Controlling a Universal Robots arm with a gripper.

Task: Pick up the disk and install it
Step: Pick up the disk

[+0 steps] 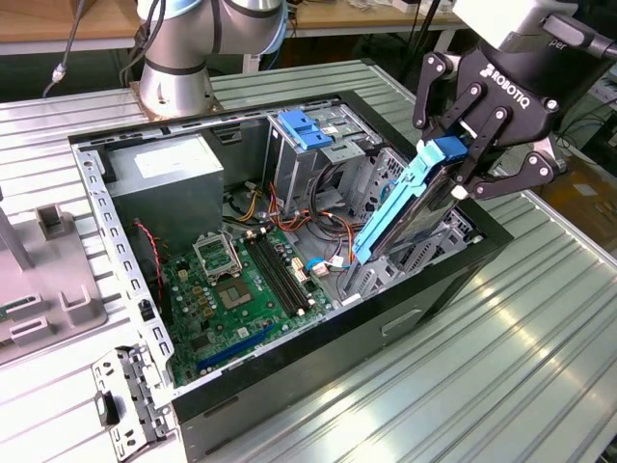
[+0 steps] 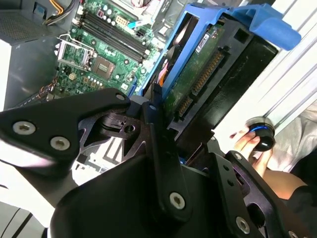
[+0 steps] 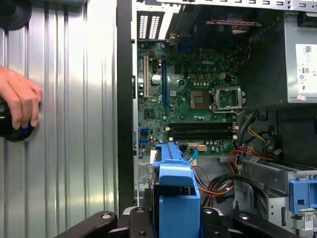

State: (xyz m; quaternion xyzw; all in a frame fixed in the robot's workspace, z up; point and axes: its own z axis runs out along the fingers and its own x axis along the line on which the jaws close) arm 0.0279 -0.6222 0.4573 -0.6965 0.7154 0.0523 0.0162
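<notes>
Exterior view first: one robot arm (image 1: 183,43) stands at the far side of a ribbed metal table (image 1: 511,367). On the table lies one open computer case (image 1: 386,328). The arm's one black tool (image 1: 456,172) hangs over the end of the case at the exterior view's right. Its fingers are closed on the upper end of the one disk (image 1: 405,207), one on each flat side.

The disk is tilted, neither flat nor upright. Its upper end is in the tool above the case rim, and its lower end reaches down inside the case, just beside the one green motherboard (image 1: 241,289). I cannot tell whether that lower end touches anything.

One grey power supply (image 1: 164,178) sits in the far corner of the case at the exterior view's left. One bare blue bracket (image 1: 304,130) sits on top of the drive cage, well apart from the disk.

Along its long edge the disk carries a bright-blue plastic rail, which ends in a blue tab at the gripped end. Its body is dark. In the second wrist view its underside shows a green circuit board with a row of contacts.

In the first wrist view, one person's hand (image 3: 20,101) rests on one round black-and-blue knob (image 3: 12,130) on the table, outside the case.
</notes>
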